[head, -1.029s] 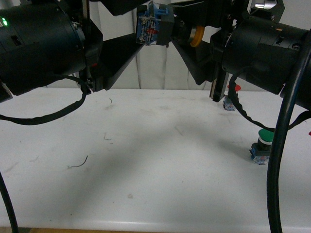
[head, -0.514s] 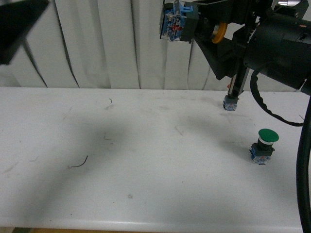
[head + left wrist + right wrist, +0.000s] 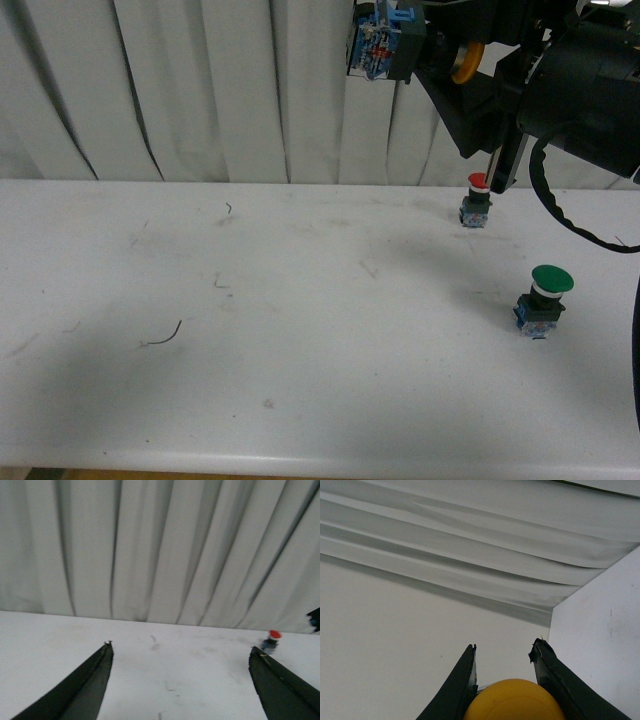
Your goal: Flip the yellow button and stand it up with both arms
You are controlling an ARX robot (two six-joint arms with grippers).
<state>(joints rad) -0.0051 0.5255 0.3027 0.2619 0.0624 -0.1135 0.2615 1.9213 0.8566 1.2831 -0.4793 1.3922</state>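
The yellow button (image 3: 385, 45) hangs high above the table's far edge, lying sideways. Its blue-black base points left and its yellow cap (image 3: 465, 62) points right. My right gripper (image 3: 425, 55) is shut on it. In the right wrist view the yellow cap (image 3: 512, 700) fills the gap between the two black fingers of my right gripper (image 3: 505, 650). My left arm is out of the front view. In the left wrist view my left gripper (image 3: 180, 650) is open wide and empty above the table.
A red-capped button (image 3: 478, 200) stands at the table's far right and also shows in the left wrist view (image 3: 272, 639). A green-capped button (image 3: 543, 298) stands nearer at the right. The white table (image 3: 300, 330) ends at a white curtain (image 3: 200, 90). My right arm's cable (image 3: 560, 215) hangs there.
My left arm has pulled away from the button's base and left the front view to the left. My right gripper has moved slightly right and up with the yellow button.
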